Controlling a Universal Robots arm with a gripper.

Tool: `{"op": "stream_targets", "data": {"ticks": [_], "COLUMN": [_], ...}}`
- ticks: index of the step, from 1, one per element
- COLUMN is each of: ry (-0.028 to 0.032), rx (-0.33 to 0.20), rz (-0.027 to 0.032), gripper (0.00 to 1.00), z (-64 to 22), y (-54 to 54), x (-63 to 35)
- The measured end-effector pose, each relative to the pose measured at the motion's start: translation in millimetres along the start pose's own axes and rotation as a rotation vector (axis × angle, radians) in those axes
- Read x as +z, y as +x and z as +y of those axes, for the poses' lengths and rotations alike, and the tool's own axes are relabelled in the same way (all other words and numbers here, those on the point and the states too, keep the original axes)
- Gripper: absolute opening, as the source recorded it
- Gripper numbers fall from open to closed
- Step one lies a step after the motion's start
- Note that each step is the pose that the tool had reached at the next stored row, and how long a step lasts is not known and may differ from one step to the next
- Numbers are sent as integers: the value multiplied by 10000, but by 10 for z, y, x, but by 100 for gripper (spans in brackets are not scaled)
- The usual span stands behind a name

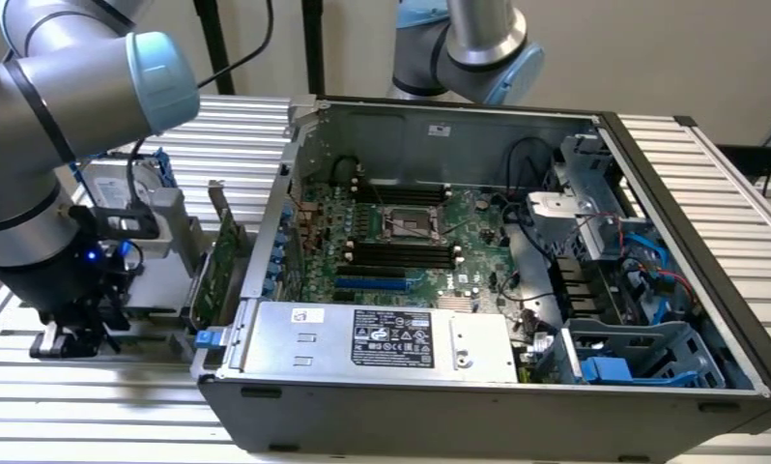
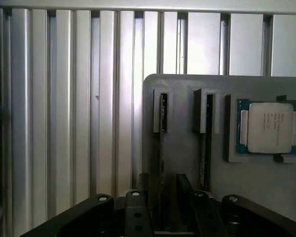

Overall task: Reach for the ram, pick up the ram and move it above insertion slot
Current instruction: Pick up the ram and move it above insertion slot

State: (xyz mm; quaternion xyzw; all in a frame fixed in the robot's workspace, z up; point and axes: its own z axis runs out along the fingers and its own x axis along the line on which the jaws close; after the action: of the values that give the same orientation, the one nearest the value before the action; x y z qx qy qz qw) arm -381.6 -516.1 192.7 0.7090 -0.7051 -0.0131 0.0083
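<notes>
1. Ribbed aluminium worktop (image 1: pixel 89 425) of pale slats carries everything, and a plain beige wall closes the far side.
2. An open computer case (image 1: pixel 489 411) lies across the middle and the exterior view's right. Its motherboard (image 1: pixel 418 232) faces up, and a grey power supply (image 1: pixel 373 338) with a printed label runs along the near edge.
3. A green expansion card (image 1: pixel 218 275) with a metal bracket stands upright just outside the case wall, on the exterior view's left.
4. On that same side the robot arm (image 1: pixel 50 145) reaches down, its wrist low over the worktop. Another arm's joint (image 1: pixel 482 48) shows behind the case's far wall.
5. Below the wrist sits a grey holder block (image 2: pixel 185 148). It has two narrow slots side by side and a square recess that holds a processor (image 2: pixel 270 127) with a metal lid.
6. The ram (image 2: pixel 163 113) stands on edge in the slot farther from the processor. A second ram stick (image 2: pixel 208 113) fills the slot between them.
7. The fingers (image 2: pixel 143 190) stand open, one on each side of the ram, with a gap showing on both sides.
8. The ram sits seated in its holder, not lifted.
9. The black memory slots (image 1: pixel 399 255) on the motherboard lie inside the case, well apart from the ram.
</notes>
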Motion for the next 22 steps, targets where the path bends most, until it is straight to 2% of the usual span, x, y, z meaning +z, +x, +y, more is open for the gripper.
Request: {"op": "stream_targets", "data": {"ticks": [3, 5, 7, 8, 12, 13, 22], "ry": [-2, -1, 1, 1, -1, -1, 1], "rx": [4, 5, 4, 5, 10, 13, 19], "rz": [1, 1, -1, -1, 2, 0, -1], "gripper": [36, 28, 28, 21, 19, 14, 14], "z": [-6, -8, -10, -10, -15, -16, -24], "y": [0, 0, 0, 0, 1, 1, 0], "x": [12, 13, 14, 15, 13, 13, 12]}}
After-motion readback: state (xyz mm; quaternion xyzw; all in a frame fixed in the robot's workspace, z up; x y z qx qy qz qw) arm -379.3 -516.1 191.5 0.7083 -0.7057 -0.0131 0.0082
